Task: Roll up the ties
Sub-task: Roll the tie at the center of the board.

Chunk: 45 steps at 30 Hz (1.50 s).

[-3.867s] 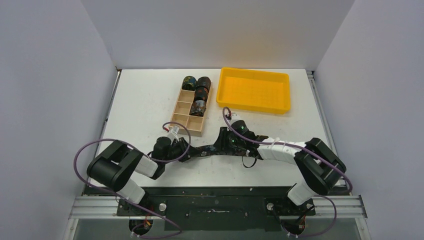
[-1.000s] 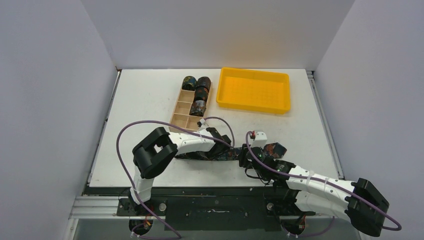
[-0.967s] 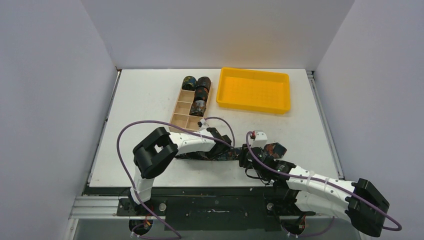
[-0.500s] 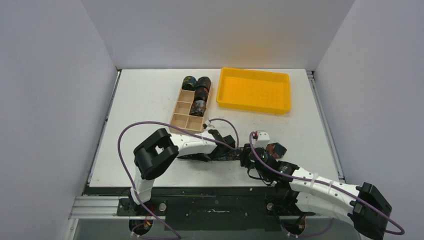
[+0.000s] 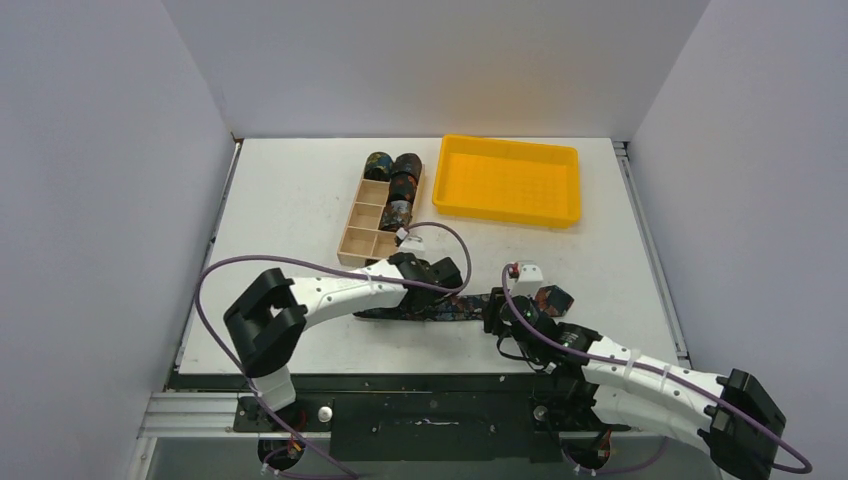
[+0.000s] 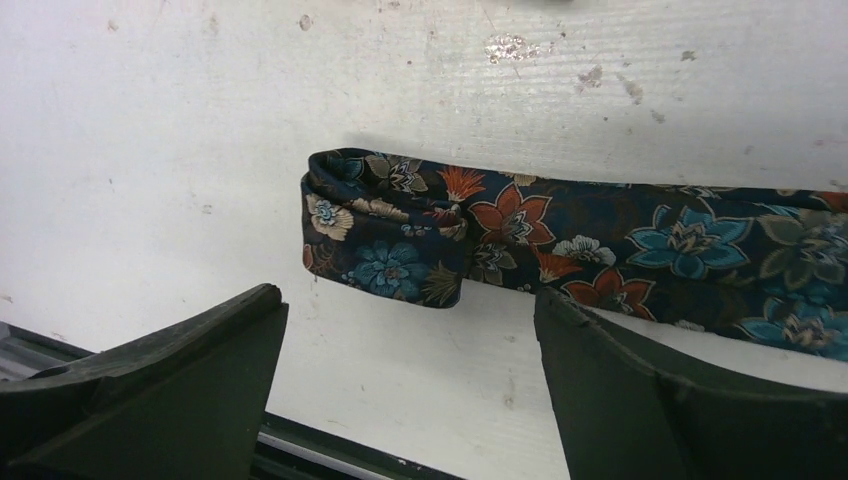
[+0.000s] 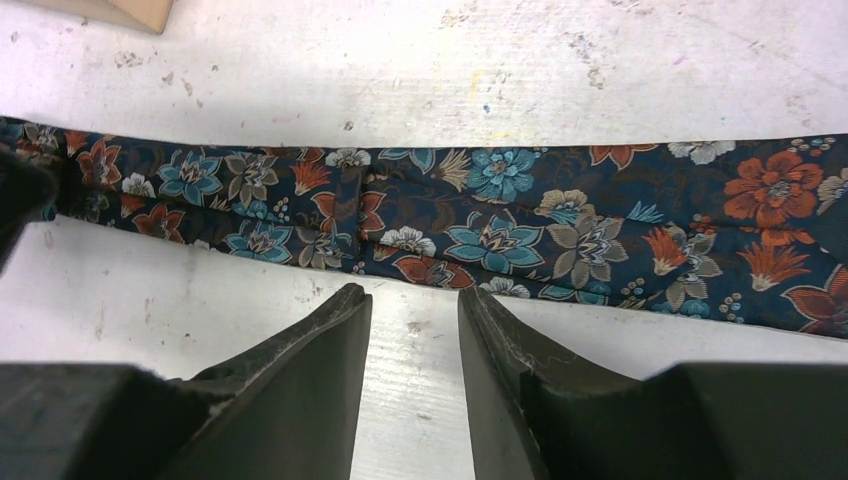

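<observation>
One dark floral tie (image 5: 420,308) lies flat along the table's front, running left to right. In the left wrist view its folded end (image 6: 385,235) rests on the white table. My left gripper (image 5: 452,288) (image 6: 407,298) stands wide open just in front of that fold, touching nothing. My right gripper (image 5: 497,314) (image 7: 412,292) hovers at the near edge of the tie (image 7: 500,215). Its jaws are a narrow gap apart, with bare table between them. Four rolled ties (image 5: 404,176) sit in the far end of the wooden box (image 5: 362,238).
A yellow tray (image 5: 508,215) stands at the back right, beside the wooden box. Purple cables loop over both arms. The table's front edge (image 6: 330,450) lies close behind the left fingers.
The left gripper has opened wide and let go of the tie's folded end, backing off a little. The right gripper has moved to the right.
</observation>
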Available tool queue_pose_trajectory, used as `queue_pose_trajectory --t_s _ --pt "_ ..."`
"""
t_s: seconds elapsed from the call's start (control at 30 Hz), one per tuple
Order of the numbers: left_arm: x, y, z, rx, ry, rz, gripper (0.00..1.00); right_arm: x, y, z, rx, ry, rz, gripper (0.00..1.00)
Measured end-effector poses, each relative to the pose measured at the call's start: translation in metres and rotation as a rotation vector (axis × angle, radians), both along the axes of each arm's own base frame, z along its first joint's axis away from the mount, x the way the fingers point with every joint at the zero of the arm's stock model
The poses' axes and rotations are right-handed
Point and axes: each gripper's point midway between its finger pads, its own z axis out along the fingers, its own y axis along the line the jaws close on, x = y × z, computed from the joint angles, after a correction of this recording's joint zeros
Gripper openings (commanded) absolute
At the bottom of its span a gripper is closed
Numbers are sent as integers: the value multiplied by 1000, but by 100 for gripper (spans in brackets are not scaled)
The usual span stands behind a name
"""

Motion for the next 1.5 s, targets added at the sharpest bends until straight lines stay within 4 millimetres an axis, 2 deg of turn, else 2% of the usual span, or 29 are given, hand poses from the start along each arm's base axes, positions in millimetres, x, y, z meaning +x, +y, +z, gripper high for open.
queue_pose_trajectory --t_s 0.2,0.33,0.5,0.63,0.73,0.83,0.87,1.03,1.17,1.4,1.5 --pt "-1 4 41 -155 -88 -3 96 6 -9 10 1 -38 -33 62" --pt "2 19 65 -365 -178 8 96 12 -10 18 8 -61 -22 72" --pt "14 55 71 -761 -354 64 96 19 3 32 73 -48 36 72" --pt "11 55 74 -976 -455 16 97 22 30 45 174 -29 134 67" --pt "15 57 78 -1049 -480 15 98 20 50 44 228 0 207 61" --pt "22 64 68 -1095 -472 57 100 21 72 36 256 57 256 58" --pt "24 68 61 -1106 -459 77 95 21 79 33 256 74 268 58" --pt "22 84 26 -1137 -370 177 95 20 126 28 245 116 342 55" --pt "18 86 20 -1155 -341 203 94 19 164 27 242 124 394 54" --pt "3 88 -12 -1154 -270 247 93 32 205 16 215 136 417 54" --pt "2 89 -15 -1153 -263 254 93 37 214 11 198 140 416 53"
